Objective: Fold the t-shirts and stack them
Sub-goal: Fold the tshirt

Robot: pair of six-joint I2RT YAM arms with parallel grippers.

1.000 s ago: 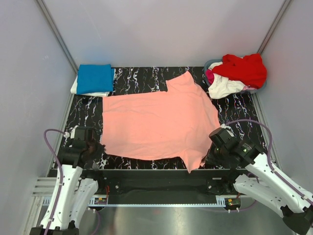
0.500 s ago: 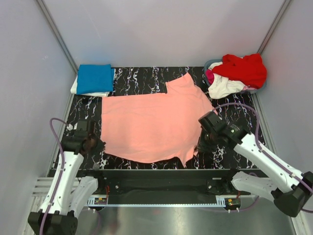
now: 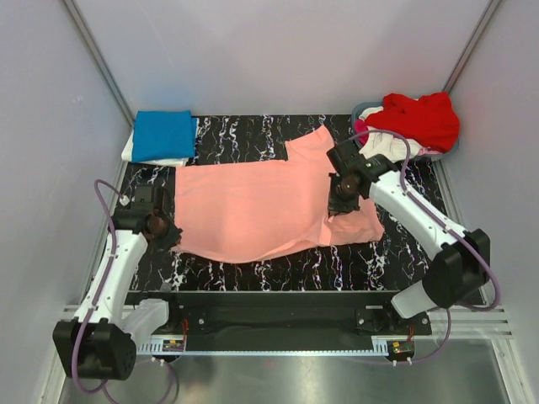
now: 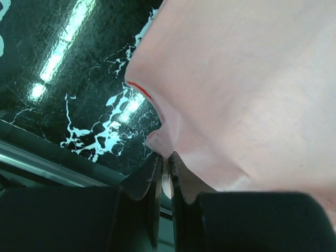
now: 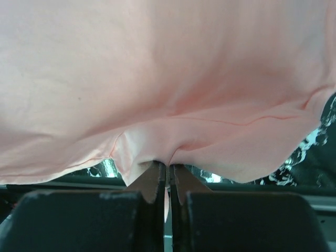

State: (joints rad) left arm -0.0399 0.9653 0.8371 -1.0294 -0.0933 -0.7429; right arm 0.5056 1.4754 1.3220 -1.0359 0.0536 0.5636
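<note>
Where the right tool (image 3: 339, 206) pinches it, the salmon-pink t-shirt (image 3: 253, 210) folds over itself.

The black, white-veined table (image 3: 253, 135) carries a salmon-pink t-shirt (image 3: 253, 206) spread across its middle, with one sleeve pointing toward the far edge. Beyond and to the left of that shirt, at the table's corner, lies a folded white t-shirt (image 3: 128, 152) with a folded blue t-shirt (image 3: 163, 133) on top. Beyond and to its right stands a grey basket (image 3: 363, 109), heaped with a red t-shirt (image 3: 421, 118), a white one (image 3: 389, 150) and a magenta one (image 3: 360, 131). Bare marbled surface shows on the shirt's near side.
</note>
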